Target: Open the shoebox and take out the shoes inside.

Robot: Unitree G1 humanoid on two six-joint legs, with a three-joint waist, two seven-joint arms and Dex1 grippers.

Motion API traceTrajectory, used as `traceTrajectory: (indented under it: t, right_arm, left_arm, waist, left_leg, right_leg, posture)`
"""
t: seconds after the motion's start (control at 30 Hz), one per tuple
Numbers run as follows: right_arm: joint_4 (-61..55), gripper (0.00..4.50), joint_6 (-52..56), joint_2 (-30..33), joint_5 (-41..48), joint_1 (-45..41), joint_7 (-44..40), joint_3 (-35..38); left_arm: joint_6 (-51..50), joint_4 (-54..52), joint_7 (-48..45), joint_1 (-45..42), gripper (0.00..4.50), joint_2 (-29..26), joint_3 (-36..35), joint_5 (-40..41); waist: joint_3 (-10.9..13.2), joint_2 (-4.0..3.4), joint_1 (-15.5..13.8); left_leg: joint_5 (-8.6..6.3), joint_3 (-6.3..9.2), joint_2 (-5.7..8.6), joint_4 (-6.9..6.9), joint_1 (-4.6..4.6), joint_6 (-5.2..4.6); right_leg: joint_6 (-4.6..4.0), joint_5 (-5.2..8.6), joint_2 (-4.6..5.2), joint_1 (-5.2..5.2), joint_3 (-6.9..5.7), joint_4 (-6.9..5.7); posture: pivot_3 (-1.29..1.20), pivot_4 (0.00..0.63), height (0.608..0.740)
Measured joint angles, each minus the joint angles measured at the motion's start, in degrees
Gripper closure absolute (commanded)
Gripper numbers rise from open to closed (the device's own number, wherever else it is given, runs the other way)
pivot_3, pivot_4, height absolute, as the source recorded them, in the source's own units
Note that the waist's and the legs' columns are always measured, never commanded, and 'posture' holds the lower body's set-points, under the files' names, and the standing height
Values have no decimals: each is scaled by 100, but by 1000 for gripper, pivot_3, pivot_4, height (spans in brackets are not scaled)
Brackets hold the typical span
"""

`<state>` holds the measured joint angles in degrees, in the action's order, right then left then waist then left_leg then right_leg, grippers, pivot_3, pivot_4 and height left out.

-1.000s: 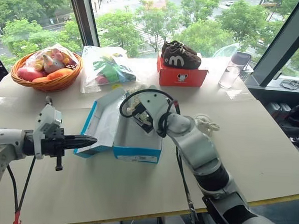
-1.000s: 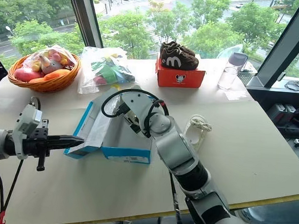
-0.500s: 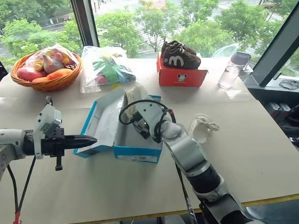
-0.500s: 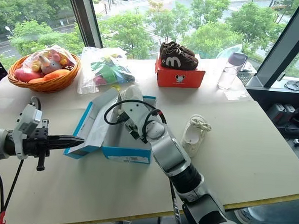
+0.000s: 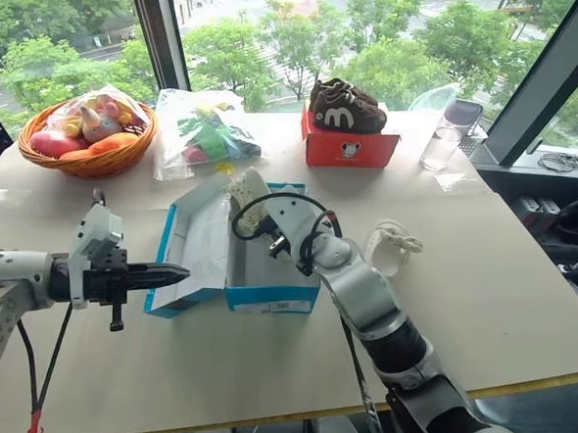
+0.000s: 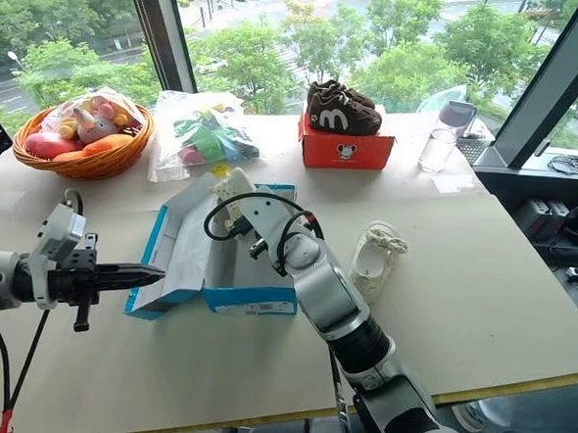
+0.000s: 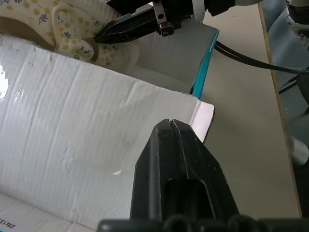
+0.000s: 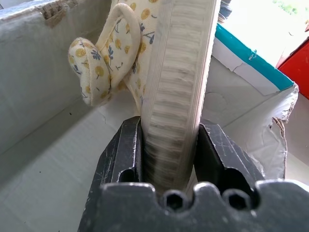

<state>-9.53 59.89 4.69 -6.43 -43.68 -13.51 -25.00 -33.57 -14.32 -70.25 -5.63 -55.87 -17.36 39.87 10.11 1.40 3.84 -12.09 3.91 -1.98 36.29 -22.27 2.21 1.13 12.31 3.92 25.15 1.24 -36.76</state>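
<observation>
Shoebox (image 5: 266, 264) open, lid (image 5: 201, 241) beneath shut left claw (image 5: 173, 275). One shoe (image 5: 393, 250) out on counter (image 5: 482, 268). Right claw (image 8: 166, 145) clamped on second shoe (image 8: 169, 72) inside box; lift-out remaining.

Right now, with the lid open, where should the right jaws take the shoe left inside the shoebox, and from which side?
Grip the shoe across its thick ribbed sole, coming in through the shoebox's open top. It stands on edge, so the sole offers both jaws a flat face, while the soft strap would likely squash. The right gripper is clamped there.
</observation>
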Motion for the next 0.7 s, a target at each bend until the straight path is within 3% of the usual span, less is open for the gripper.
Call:
traceTrajectory:
  t: [0.17, 0.53, 0.63, 0.7]
  right_arm:
    - [-74, 2938, 235, -631, 426, 44, 144, 1191]
    - [-1158, 2938, 1574, -969, 1840, -746, -101, 3525]
    - [-1089, 2938, 1910, -736, 2084, -1144, 34, 4681]
    - [-1074, 2938, 2007, -101, 2155, -1221, -11, 5072]
  left_arm:
    - [0, 0, 27, -2, 4500, 36, 20, 0]
    - [2, 0, 40, -32, 4500, 36, 50, -1]
    - [5, 4, 43, -41, 4500, 37, 63, -2]
    - [10, 8, 49, -52, 4500, 61, 80, -6]
  waist:
    - [0, -1, -5]
    - [2, -3, -5]
    - [5, -8, -46]
    - [4, -7, -114]
  left_leg:
    - [0, 0, 0, 0, -5, 0]
    - [0, 1, 0, -5, -5, 0]
    - [0, 1, 2, -5, -8, 0]
    - [-1, 1, 2, -9, -8, -1]
  right_leg:
    - [0, 0, 1, 2, 0, 1]
    - [-1, 0, 1, 5, -1, 1]
    - [-1, 0, 3, 6, -2, 3]
    - [-1, 0, 4, 2, -4, 12]
  posture:
    - [0, 150, 740]
    - [0, 150, 740]
    - [0, 150, 740]
    - [0, 150, 740]
